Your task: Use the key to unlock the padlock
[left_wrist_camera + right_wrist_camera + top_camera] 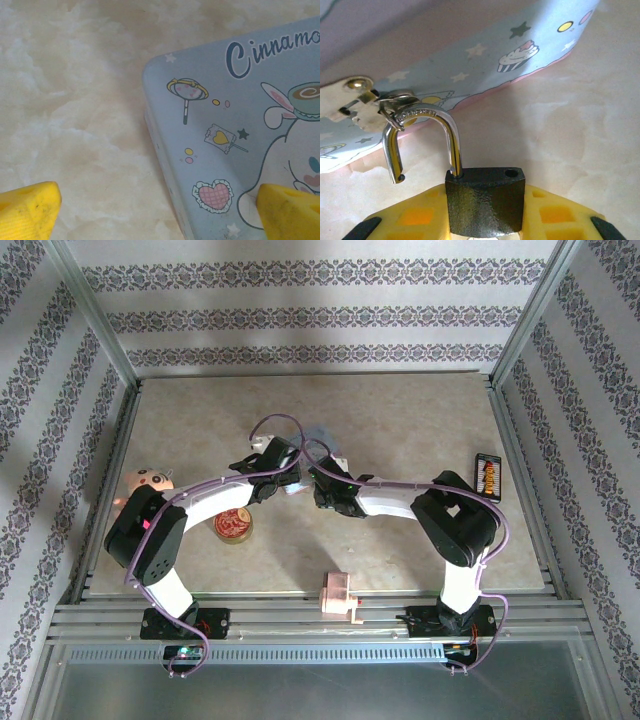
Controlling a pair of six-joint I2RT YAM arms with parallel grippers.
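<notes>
The padlock (485, 200) has a dark boxy body and a silver shackle (449, 131). The shackle is sprung open: its free end hangs out of the body, and its curve is hooked through the hasp (357, 97) of the pale blue tin (485, 55). My right gripper (485, 222) is shut on the padlock body, yellow pads on both sides. My left gripper (159, 212) is open, and its yellow fingertips (27, 207) straddle the corner of the tin's printed lid (235, 140). In the top view both grippers (300, 478) meet at the tin (322, 438). The key is hidden.
A pink plastic block (340, 597) lies at the table's near edge. A round gold and red tin (233, 527) sits by the left arm, with a pink round toy (150, 483) further left. A small black and orange device (487, 475) lies at the right.
</notes>
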